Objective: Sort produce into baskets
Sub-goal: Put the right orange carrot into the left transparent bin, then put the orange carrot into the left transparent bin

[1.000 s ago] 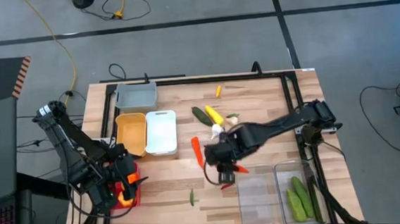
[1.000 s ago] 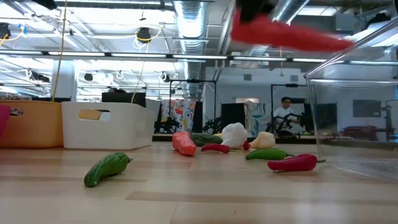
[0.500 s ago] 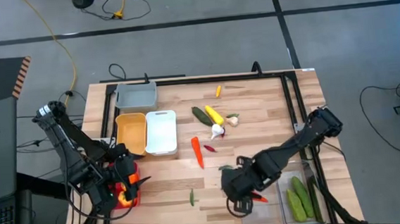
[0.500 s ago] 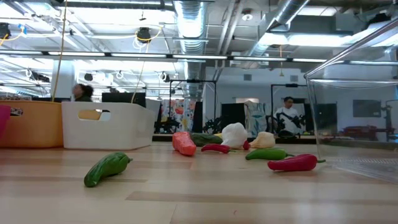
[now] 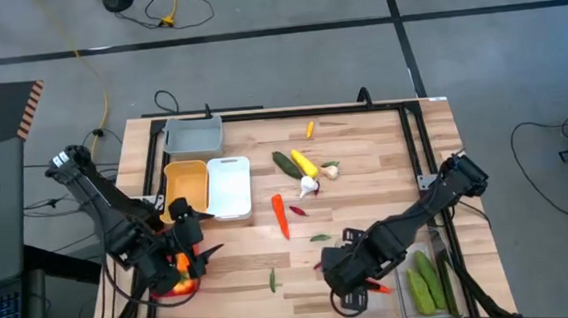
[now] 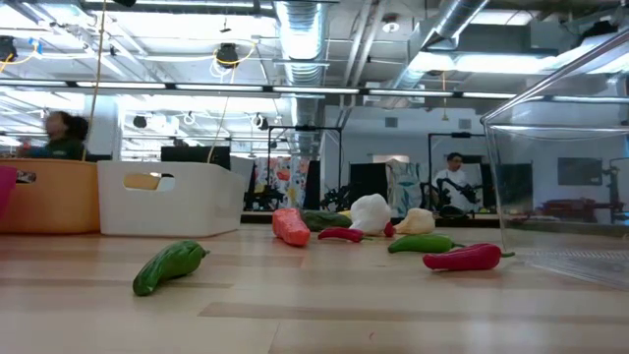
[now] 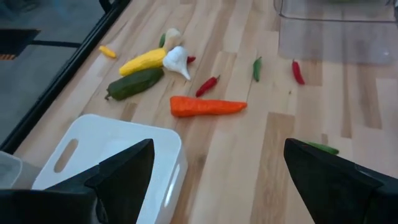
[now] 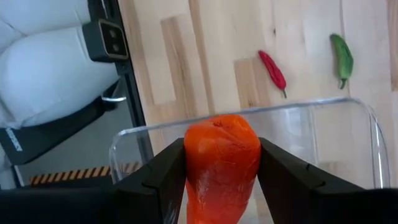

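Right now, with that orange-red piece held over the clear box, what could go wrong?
The right tool grips the orange-red piece close to the clear box's rim; released off-centre, it might hit the rim and bounce onto the table.

It may also be the wrong box: the clear box beside it holds green cucumbers.

The left tool is open near the white basket and could nudge it.

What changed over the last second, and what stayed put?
The right gripper, still holding an orange-red piece between its fingers, swung from mid-table toward the near edge and now hangs over the empty clear bin. The left gripper, open, shifted only slightly above the red bin. The loose carrot, chilies and cucumbers stayed put.
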Available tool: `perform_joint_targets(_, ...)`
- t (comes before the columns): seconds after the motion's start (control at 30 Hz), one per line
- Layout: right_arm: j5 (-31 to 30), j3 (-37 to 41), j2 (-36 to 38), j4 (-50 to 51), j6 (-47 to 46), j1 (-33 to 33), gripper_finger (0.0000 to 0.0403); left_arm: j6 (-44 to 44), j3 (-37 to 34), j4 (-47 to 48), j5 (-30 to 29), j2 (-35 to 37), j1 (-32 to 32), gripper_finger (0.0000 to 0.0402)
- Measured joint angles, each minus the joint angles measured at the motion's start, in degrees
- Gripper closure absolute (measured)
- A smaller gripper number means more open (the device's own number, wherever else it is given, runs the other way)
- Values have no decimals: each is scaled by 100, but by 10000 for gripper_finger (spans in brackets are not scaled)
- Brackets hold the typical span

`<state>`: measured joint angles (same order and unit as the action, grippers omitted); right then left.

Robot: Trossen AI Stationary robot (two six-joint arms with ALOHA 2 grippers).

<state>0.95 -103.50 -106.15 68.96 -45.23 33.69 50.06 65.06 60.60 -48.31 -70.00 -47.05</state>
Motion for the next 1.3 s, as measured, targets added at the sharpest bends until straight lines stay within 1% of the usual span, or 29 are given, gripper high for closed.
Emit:
perform_joint_targets(0.23,16,0,-2,324,-42,2,189,-677,0,-369,49,-344,310,56)
perform_joint_targets(0.37,16,0,-4,312,-42,-2,170,-1158,0,-628,226,-585,525,55)
perform_joint_targets(0.5,17,0,-4,310,-39,0,145,-1873,0,-1079,506,-813,795,56)
perform_joint_targets(0.6,16,0,-4,309,-39,-2,134,-2500,0,-1432,804,-964,1028,56)
perform_joint_targets(0.7,16,0,-4,305,-39,-2,132,-3096,0,-1792,1135,-1103,1311,56)
perform_joint_targets(0.93,44,0,-4,302,-37,-2,132,-4506,0,-2601,2282,-1423,2106,58)
perform_joint_targets(1.0,48,0,-4,303,-33,-2,132,-4840,0,-2773,2580,-1511,2334,63)
perform_joint_targets(1.13,48,0,-4,303,67,-2,132,-5435,0,-3057,2983,-1727,2712,76)
perform_joint_targets(1.3,48,0,-4,298,218,-4,132,-5995,2,-3339,3541,-2137,3111,92)
